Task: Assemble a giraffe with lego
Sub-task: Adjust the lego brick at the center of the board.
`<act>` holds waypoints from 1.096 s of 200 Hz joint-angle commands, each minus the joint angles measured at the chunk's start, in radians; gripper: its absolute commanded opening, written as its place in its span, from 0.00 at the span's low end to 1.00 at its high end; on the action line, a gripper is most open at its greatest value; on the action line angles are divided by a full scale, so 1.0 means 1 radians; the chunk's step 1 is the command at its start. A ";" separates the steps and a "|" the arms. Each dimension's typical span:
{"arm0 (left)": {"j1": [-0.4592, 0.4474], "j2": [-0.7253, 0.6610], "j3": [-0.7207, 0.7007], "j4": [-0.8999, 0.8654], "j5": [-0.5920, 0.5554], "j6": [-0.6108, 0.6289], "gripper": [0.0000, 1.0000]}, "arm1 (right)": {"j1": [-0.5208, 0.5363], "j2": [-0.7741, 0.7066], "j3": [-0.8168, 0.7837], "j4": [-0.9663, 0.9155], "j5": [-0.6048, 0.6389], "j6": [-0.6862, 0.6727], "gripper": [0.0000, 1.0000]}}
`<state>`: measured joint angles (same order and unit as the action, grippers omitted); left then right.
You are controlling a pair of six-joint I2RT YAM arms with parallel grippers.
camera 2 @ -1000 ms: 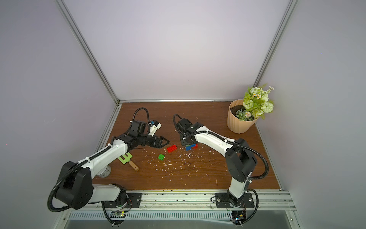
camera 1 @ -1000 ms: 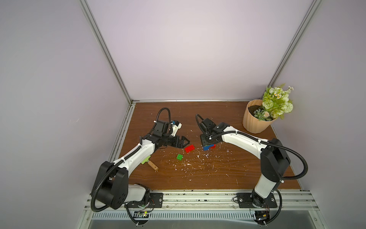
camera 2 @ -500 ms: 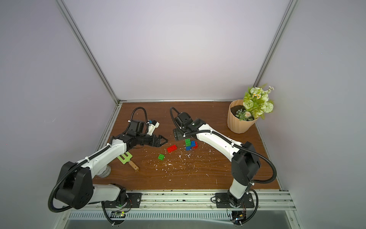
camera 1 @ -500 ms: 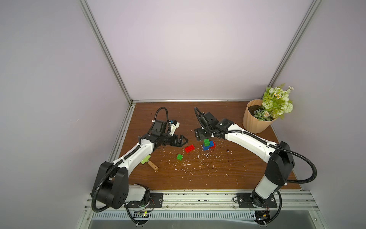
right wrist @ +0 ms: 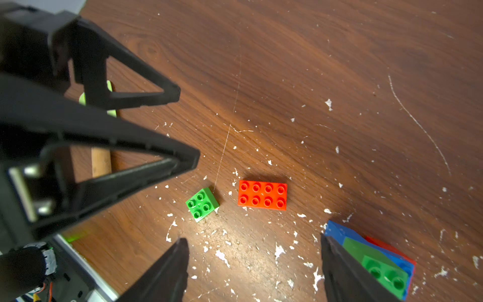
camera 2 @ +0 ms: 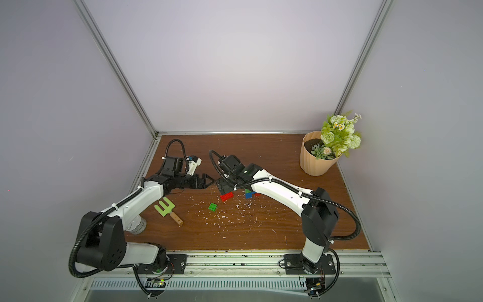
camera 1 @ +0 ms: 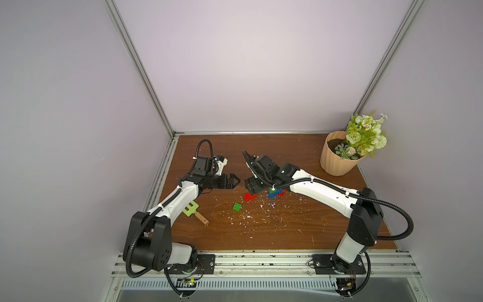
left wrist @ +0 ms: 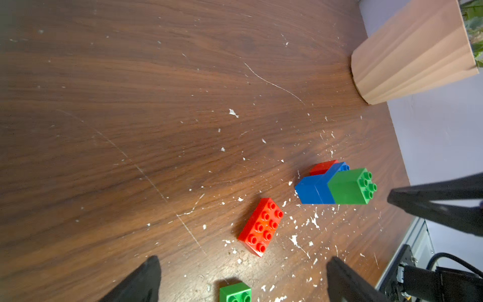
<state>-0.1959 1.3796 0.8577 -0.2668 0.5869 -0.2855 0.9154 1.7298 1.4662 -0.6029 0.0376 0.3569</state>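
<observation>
The giraffe (camera 1: pixel 275 193) (camera 2: pixel 250 194) is a joined stack on the table: a green brick on blue bricks with a red one behind, plain in the left wrist view (left wrist: pixel 337 187). Loose lego lies beside it: a long red brick (camera 1: pixel 250 197) (left wrist: pixel 261 226) (right wrist: pixel 262 195) and a small green brick (camera 1: pixel 237 206) (camera 2: pixel 213 206) (right wrist: pixel 202 204). My right gripper (camera 1: pixel 252 186) (right wrist: pixel 254 251) hangs open over bare wood, with the giraffe (right wrist: pixel 379 264) just outside one finger. My left gripper (camera 1: pixel 234 181) (left wrist: pixel 241 274) is open and empty, facing the right one.
A green slotted tool with a wooden handle (camera 1: pixel 194 211) (camera 2: pixel 168 210) lies under the left arm. A ribbed pot of flowers (camera 1: pixel 338 157) stands at the back right corner. White flecks litter the wood. Walls close in the back and both sides.
My right gripper opened, left the green brick on the blue bricks, and shifted left above the long red brick. The left gripper drew back slightly to the left.
</observation>
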 commanded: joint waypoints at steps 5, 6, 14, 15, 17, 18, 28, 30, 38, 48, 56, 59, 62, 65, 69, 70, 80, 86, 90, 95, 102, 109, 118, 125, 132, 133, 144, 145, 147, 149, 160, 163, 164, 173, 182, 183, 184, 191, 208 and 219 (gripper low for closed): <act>0.023 0.002 0.030 -0.025 -0.036 -0.018 1.00 | 0.009 0.024 -0.044 0.074 -0.019 -0.016 0.81; 0.023 0.003 0.029 -0.026 -0.039 -0.019 1.00 | 0.010 0.024 -0.045 0.076 -0.018 -0.016 0.81; 0.028 0.010 0.031 -0.037 -0.064 -0.019 1.00 | 0.013 0.029 -0.054 0.088 -0.013 -0.018 0.81; 0.029 0.011 0.032 -0.039 -0.065 -0.018 0.99 | 0.013 0.030 -0.055 0.088 -0.012 -0.018 0.81; 0.032 0.013 0.032 -0.042 -0.065 -0.018 1.00 | 0.014 0.031 -0.058 0.091 -0.009 -0.019 0.81; 0.033 0.015 0.032 -0.042 -0.065 -0.017 1.00 | 0.014 0.033 -0.058 0.091 -0.008 -0.019 0.81; 0.045 0.022 0.032 -0.048 -0.062 -0.019 1.00 | 0.016 0.037 -0.069 0.101 0.003 -0.024 0.81; 0.045 0.024 0.032 -0.047 -0.063 -0.020 0.99 | 0.016 0.037 -0.071 0.106 0.002 -0.025 0.81; 0.048 0.025 0.034 -0.046 -0.068 -0.022 1.00 | 0.016 0.038 -0.083 0.122 -0.003 -0.031 0.82; 0.047 0.024 0.033 -0.045 -0.065 -0.022 1.00 | 0.017 0.042 -0.097 0.142 -0.014 -0.036 0.82; 0.047 0.022 0.032 -0.041 -0.066 -0.023 1.00 | 0.017 0.052 -0.099 0.147 -0.021 -0.038 0.83; 0.047 0.021 0.030 -0.041 -0.067 -0.023 1.00 | 0.017 0.057 -0.099 0.149 -0.023 -0.040 0.83; 0.047 0.021 0.030 -0.041 -0.069 -0.023 1.00 | 0.017 0.060 -0.098 0.150 -0.024 -0.042 0.83; 0.048 0.021 0.030 -0.043 -0.071 -0.024 1.00 | 0.019 0.066 -0.098 0.150 -0.025 -0.042 0.84; 0.047 0.020 0.030 -0.044 -0.073 -0.023 1.00 | 0.020 0.071 -0.097 0.150 -0.022 -0.042 0.84; 0.047 0.020 0.030 -0.044 -0.074 -0.024 1.00 | 0.020 0.072 -0.097 0.150 -0.021 -0.042 0.84; 0.048 0.019 0.028 -0.042 -0.073 -0.026 1.00 | 0.022 0.088 -0.097 0.153 -0.013 -0.045 0.84; 0.047 0.019 0.027 -0.039 -0.071 -0.027 1.00 | 0.023 0.097 -0.095 0.156 -0.008 -0.044 0.84; 0.047 0.019 0.025 -0.038 -0.069 -0.027 0.99 | 0.023 0.104 -0.095 0.157 -0.006 -0.043 0.84; 0.047 0.019 0.025 -0.036 -0.068 -0.029 1.00 | 0.023 0.111 -0.094 0.159 -0.005 -0.042 0.84; 0.047 0.019 0.025 -0.037 -0.067 -0.029 1.00 | 0.023 0.124 -0.093 0.163 -0.001 -0.043 0.84; 0.047 0.019 0.024 -0.036 -0.066 -0.028 1.00 | 0.026 0.131 -0.093 0.167 0.002 -0.042 0.84; 0.048 0.019 0.023 -0.034 -0.062 -0.030 0.99 | 0.025 0.143 -0.091 0.173 0.007 -0.041 0.84; 0.048 0.020 0.022 -0.032 -0.058 -0.030 1.00 | 0.025 0.153 -0.088 0.172 0.011 -0.041 0.84; 0.047 0.021 0.023 -0.032 -0.056 -0.031 1.00 | 0.025 0.163 -0.083 0.172 0.015 -0.041 0.84; 0.047 0.021 0.021 -0.032 -0.057 -0.031 1.00 | 0.025 0.164 -0.083 0.173 0.015 -0.041 0.84; 0.047 0.021 0.020 -0.031 -0.055 -0.032 1.00 | 0.025 0.175 -0.078 0.176 0.018 -0.041 0.84; 0.047 0.021 0.021 -0.030 -0.054 -0.032 0.99 | 0.025 0.176 -0.078 0.176 0.018 -0.042 0.84; 0.047 0.021 0.021 -0.031 -0.054 -0.032 0.99 | 0.025 0.177 -0.077 0.177 0.018 -0.041 0.84; 0.047 0.021 0.022 -0.031 -0.053 -0.032 0.99 | 0.025 0.180 -0.076 0.178 0.019 -0.041 0.84; 0.047 0.021 0.020 -0.029 -0.051 -0.031 1.00 | 0.027 0.191 -0.072 0.183 0.018 -0.042 0.84; 0.047 0.021 0.020 -0.028 -0.051 -0.032 0.99 | 0.027 0.193 -0.070 0.183 0.019 -0.042 0.84; 0.047 0.021 0.020 -0.028 -0.050 -0.032 0.99 | 0.027 0.195 -0.070 0.183 0.019 -0.042 0.84; 0.047 0.021 0.020 -0.028 -0.049 -0.032 0.99 | 0.027 0.205 -0.064 0.183 0.022 -0.045 0.84; 0.047 0.022 0.019 -0.026 -0.046 -0.032 1.00 | 0.027 0.212 -0.062 0.184 0.024 -0.044 0.84; 0.047 0.021 0.018 -0.026 -0.045 -0.033 1.00 | 0.027 0.213 -0.061 0.185 0.026 -0.045 0.84; 0.047 0.022 0.019 -0.026 -0.045 -0.033 1.00 | 0.027 0.214 -0.060 0.185 0.026 -0.044 0.84; 0.047 0.022 0.018 -0.026 -0.043 -0.034 1.00 | 0.027 0.219 -0.058 0.187 0.030 -0.045 0.83; 0.047 0.022 0.020 -0.025 -0.041 -0.034 1.00 | 0.027 0.231 -0.052 0.188 0.034 -0.046 0.83; 0.048 0.022 0.019 -0.025 -0.040 -0.034 1.00 | 0.028 0.241 -0.047 0.187 0.034 -0.049 0.82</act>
<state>-0.1596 1.4014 0.8684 -0.2916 0.5335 -0.3042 0.9348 1.9625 1.3735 -0.4343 0.0483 0.3248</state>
